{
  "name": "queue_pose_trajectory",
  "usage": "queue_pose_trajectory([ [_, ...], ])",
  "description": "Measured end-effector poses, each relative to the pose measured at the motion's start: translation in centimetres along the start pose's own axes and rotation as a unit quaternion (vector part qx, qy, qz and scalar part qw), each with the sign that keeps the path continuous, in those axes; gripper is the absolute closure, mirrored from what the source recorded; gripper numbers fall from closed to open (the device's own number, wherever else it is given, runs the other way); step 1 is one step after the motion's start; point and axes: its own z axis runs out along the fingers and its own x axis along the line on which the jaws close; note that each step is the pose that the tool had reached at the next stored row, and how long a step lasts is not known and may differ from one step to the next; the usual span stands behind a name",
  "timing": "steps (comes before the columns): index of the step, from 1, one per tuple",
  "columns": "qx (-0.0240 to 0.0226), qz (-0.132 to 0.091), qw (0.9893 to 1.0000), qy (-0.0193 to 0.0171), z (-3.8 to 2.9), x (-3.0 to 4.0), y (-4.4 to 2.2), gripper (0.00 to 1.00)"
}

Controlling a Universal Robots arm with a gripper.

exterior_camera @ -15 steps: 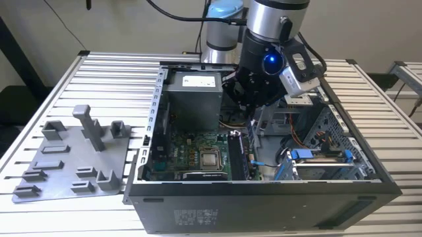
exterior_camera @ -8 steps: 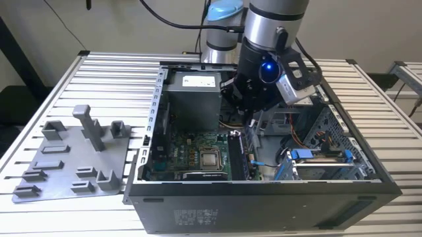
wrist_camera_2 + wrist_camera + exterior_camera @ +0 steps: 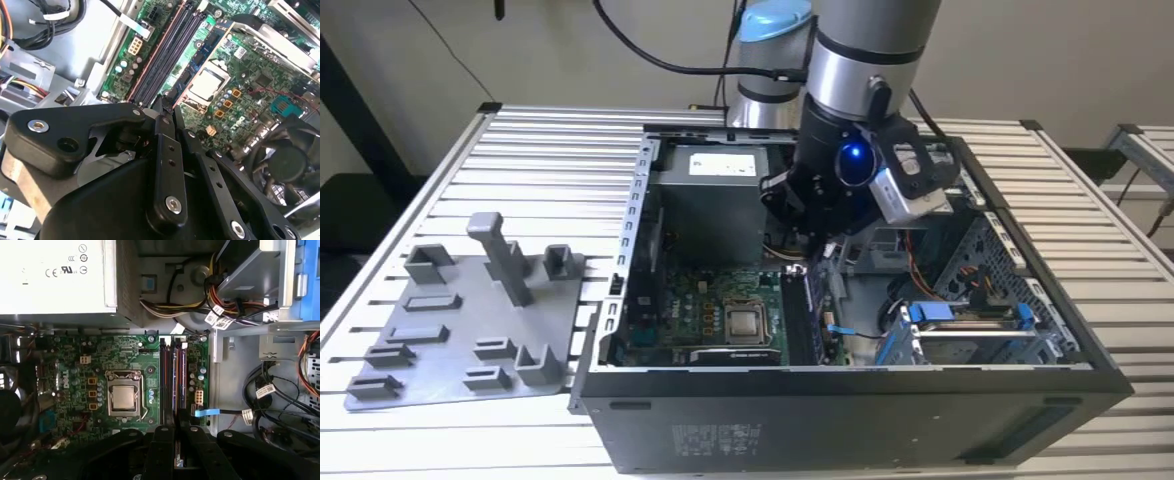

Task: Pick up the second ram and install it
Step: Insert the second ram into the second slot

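Observation:
Inside the open computer case, my gripper hangs over the motherboard. It is shut on the second ram, a dark thin stick standing on edge and running down from the fingers along the memory slots. In the first wrist view the second ram shows edge-on as a thin line between the slots, with the black fingertips closed on either side of it. In the second wrist view my gripper sits at the near end of the long dark slots. Whether the stick is seated I cannot tell.
A grey holder tray with upright posts lies on the slatted table at the exterior view's left. Around the gripper are the processor, the power supply, cable bundles, a fan and a blue drive cage.

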Motion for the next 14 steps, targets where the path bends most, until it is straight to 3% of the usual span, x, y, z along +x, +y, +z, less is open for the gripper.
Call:
queue_pose_trajectory([
  [14, 0.0001, 0.0, 1.0, 0.0, 2.54, 0.32, -0.01, 0.86],
])
